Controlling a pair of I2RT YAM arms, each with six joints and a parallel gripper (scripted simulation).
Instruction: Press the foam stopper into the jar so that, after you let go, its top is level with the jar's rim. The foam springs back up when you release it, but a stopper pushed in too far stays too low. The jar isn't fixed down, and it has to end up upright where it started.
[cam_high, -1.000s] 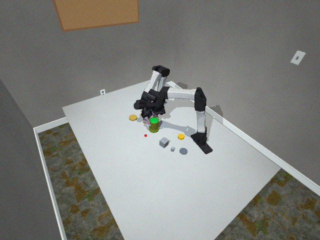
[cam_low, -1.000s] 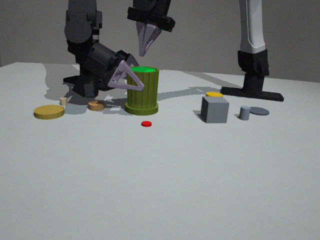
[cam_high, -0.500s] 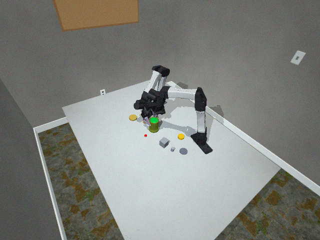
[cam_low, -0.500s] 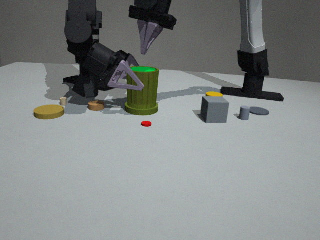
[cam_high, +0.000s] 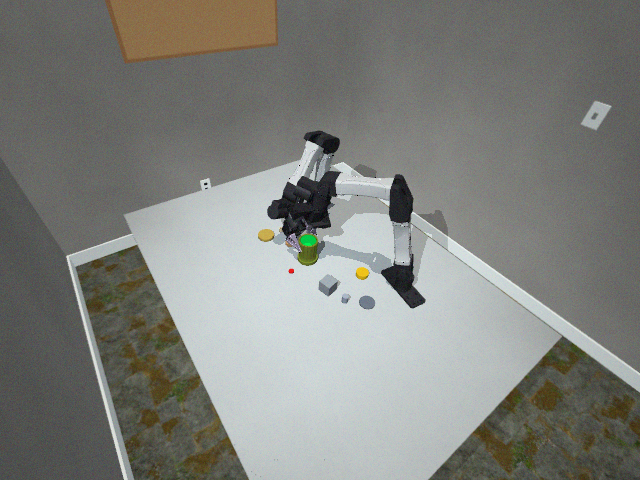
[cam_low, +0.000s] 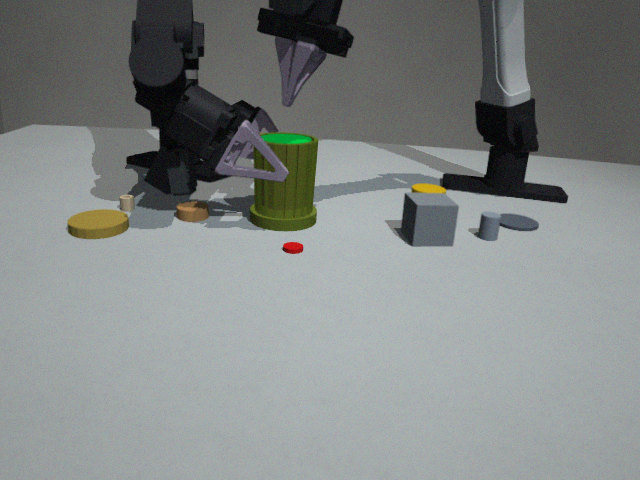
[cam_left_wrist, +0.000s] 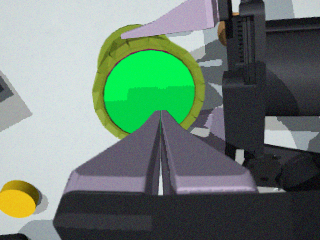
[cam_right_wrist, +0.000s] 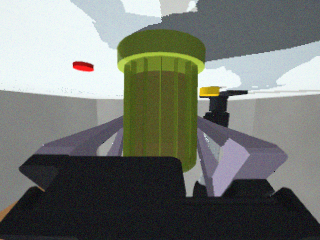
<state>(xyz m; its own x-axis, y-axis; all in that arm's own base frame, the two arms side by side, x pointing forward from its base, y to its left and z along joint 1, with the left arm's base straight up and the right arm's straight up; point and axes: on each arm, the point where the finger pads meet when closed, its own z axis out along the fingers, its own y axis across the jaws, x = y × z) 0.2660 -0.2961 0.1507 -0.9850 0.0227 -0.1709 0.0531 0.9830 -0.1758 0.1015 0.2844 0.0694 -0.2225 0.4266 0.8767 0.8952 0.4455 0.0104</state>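
Olive-green and ribbed, the jar (cam_high: 308, 253) (cam_low: 297, 193) (cam_left_wrist: 199, 95) (cam_right_wrist: 160, 110) stands upright on the pale table (cam_high: 330, 382) (cam_low: 320, 351), between the jaws of the right gripper (cam_high: 308, 246) (cam_low: 286, 165) (cam_left_wrist: 135, 82) (cam_right_wrist: 160, 120). Those jaws are spread wide and appear to pinch the jar from both sides, high on its wall.

Bright green, the foam stopper (cam_high: 308, 239) (cam_low: 286, 138) (cam_left_wrist: 145, 80) sits inside the jar's mouth, ringed by its rim, above the right gripper's fingertips and below those of the left gripper (cam_high: 310, 229) (cam_low: 287, 104) (cam_left_wrist: 160, 120). The left jaws are pressed together with nothing in them, their joined tips pointing down, apart from the foam.

As far as the pictures show, the stopper is in the jar and looks close to level with the rim. Whether it is exactly flush, slightly proud or slightly low cannot be told. Nothing presses on it, so its present height is probably the one to judge. Left to do, most likely: check that height, add a small press if it is proud, then open the right jaws and withdraw without tipping or dragging the jar. Whether it stands on its starting spot cannot be confirmed from these pictures.

No brand, label or readable writing appears on the jar, stopper or grippers.
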